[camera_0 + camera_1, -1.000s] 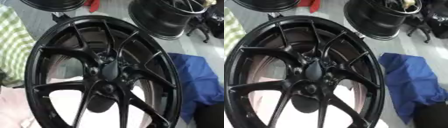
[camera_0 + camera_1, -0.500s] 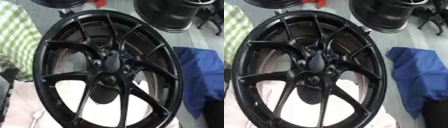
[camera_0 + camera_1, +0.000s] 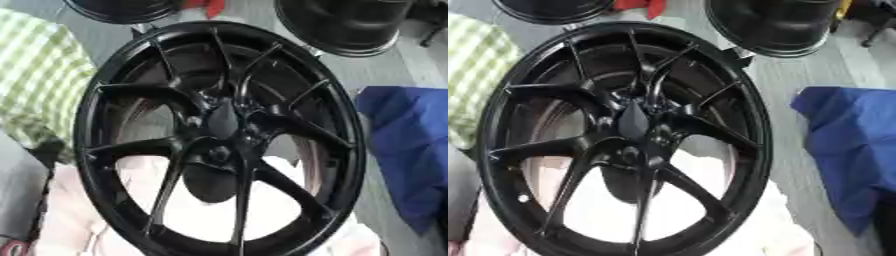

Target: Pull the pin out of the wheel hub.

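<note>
Fingers of both hands are out of view; black wheel hub (image 3: 219, 135) lies beside blue cloth (image 3: 850, 145).

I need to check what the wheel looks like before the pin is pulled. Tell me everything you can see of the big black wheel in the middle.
The black wheel fills most of the view, face toward the camera and tilted. It looks like matte black metal, with thin spokes running in pairs from a round rim to a central hub. A dark oval shape covers the hub centre; no pin can be made out. The wheel lies on a pale cloth, seen through the lower spoke gaps. No hand touches it.
</note>
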You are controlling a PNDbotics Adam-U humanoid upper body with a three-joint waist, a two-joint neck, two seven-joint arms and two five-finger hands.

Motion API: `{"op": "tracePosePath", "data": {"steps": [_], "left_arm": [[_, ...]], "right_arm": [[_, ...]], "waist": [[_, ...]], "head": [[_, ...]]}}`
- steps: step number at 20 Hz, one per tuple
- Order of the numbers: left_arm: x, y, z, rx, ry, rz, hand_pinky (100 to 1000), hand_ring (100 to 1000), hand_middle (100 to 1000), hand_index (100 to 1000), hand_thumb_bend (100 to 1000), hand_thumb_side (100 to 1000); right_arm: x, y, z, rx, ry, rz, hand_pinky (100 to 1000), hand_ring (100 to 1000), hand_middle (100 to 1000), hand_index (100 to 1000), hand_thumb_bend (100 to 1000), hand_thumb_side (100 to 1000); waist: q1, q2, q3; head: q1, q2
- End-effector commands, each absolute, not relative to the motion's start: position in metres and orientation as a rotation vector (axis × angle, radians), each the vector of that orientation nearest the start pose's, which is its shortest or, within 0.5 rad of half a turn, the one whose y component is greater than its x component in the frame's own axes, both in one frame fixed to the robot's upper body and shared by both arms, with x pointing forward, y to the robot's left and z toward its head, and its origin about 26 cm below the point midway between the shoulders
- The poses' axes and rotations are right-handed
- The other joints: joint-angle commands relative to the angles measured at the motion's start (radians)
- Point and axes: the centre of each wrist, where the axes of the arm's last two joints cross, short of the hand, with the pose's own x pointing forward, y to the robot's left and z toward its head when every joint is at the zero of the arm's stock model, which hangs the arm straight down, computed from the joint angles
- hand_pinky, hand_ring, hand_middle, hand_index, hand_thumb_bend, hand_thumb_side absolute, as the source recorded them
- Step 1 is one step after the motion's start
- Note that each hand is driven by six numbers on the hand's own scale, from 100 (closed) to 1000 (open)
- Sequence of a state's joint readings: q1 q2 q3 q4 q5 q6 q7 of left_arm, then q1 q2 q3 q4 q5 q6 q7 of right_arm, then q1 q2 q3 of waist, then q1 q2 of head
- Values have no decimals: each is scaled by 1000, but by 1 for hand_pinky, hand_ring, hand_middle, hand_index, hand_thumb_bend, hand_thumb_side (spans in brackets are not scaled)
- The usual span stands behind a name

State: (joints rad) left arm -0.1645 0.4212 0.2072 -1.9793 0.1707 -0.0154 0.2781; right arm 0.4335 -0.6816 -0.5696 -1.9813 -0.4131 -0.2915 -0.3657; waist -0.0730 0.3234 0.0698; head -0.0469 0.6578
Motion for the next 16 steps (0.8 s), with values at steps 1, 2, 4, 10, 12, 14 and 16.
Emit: {"op": "tracePosePath", "data": {"steps": [1, 2, 4, 10, 12, 14, 16], "left_arm": [[277, 340, 195, 433, -2234, 121, 898, 679, 552, 794, 187, 532], [277, 340, 194, 432, -2233, 127, 898, 679, 552, 794, 188, 532], [277, 340, 194, 432, -2233, 136, 898, 680, 553, 794, 192, 528], [278, 339, 197, 419, -2247, 141, 896, 679, 553, 792, 192, 520], [279, 337, 200, 406, -2257, 133, 896, 680, 554, 791, 195, 516], [281, 335, 202, 390, -2269, 125, 895, 681, 555, 791, 198, 513], [282, 333, 204, 372, -2280, 122, 895, 681, 556, 791, 201, 511]], "right_arm": [[149, -472, 162, -949, -1992, -144, 797, 880, 847, 853, 444, 288], [148, -471, 158, -964, -1967, -153, 796, 878, 845, 855, 443, 284], [147, -469, 154, -984, -1940, -167, 795, 876, 837, 852, 443, 283], [158, -463, 155, -896, -2091, -87, 780, 820, 739, 815, 424, 101], [165, -458, 157, -834, -2167, 24, 769, 789, 705, 797, 360, 222], [176, -449, 156, -749, -2265, 139, 764, 772, 690, 789, 313, 268], [187, -436, 152, -643, -2375, 256, 761, 764, 686, 783, 278, 292]], "waist": [[11, -28, -1], [15, -31, -1], [22, -36, 0], [36, -54, 4], [38, -59, 6], [40, -62, 7], [40, -63, 9]], "head": [[-19, -3], [-22, -4], [-23, -3], [-14, -3], [-15, -3], [-19, -3], [-27, -7]]}}
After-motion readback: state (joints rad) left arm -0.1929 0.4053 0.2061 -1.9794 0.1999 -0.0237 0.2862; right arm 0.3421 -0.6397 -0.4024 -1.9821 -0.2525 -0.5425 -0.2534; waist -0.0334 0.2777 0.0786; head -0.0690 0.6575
